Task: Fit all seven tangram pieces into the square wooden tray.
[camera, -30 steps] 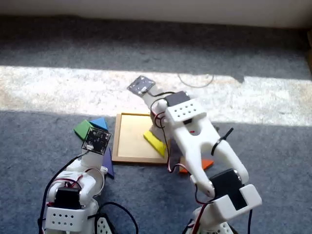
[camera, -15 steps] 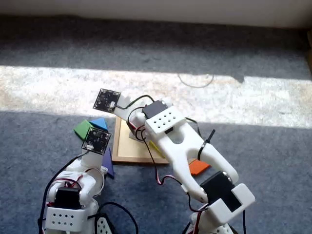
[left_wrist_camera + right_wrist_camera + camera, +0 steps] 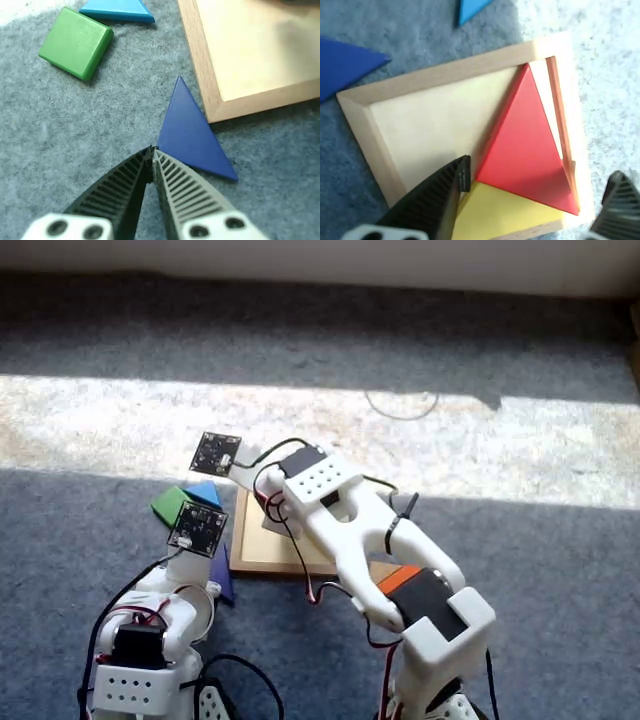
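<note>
Right wrist view: the right gripper [image 3: 540, 179], swung leftward within the last second, is held wide open and empty over the tray [image 3: 445, 71]. A red triangle [image 3: 525, 145] and a yellow piece [image 3: 505, 212] are seated inside. The left gripper [image 3: 152, 152] is closed, empty, touching a blue triangle [image 3: 187, 132] judged unplaced.

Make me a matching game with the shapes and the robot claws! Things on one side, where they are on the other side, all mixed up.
Things:
1. red triangle
2. green square
3. dark blue triangle
4. right gripper

Places:
A. beside the light blue triangle
B. open above the tray
C. lying in the tray
D. at the shut left gripper's tip

Pairs: 1-C, 2-A, 3-D, 4-B
</note>
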### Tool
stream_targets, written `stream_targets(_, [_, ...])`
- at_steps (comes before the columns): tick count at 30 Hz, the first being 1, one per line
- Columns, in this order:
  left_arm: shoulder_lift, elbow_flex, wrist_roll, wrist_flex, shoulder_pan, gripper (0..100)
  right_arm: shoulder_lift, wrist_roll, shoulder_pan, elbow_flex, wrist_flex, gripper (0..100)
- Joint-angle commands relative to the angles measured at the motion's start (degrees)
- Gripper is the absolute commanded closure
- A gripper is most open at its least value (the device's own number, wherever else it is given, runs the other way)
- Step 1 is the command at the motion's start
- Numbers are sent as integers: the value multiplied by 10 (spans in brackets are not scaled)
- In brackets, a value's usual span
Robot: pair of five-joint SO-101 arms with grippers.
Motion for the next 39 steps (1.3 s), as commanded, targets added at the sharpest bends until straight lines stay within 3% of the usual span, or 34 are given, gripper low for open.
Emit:
stream_targets(1, [-17, 12, 4, 1, -7, 994, -28, 5, -7, -55, 35, 605])
stream_targets(4, [-17, 12, 4, 1, -7, 994, -57, 4, -4, -73, 86, 649])
stream_targets(7, [-17, 12, 4, 1, -7, 994, -90, 1, 1, -80, 115, 821])
stream_targets(11, [-17, 12, 4, 1, -7, 994, -107, -78, 8, -78, 117, 998])
stream_targets(20, [-17, 12, 4, 1, -7, 994, -22, -181, 47, -76, 39, 981])
stream_targets(32, [-17, 12, 4, 1, -7, 994, 56, -220, 48, -78, -37, 981])
stream_targets(39, [-17, 12, 4, 1, -7, 994, -16, -220, 49, -81, 30, 981])
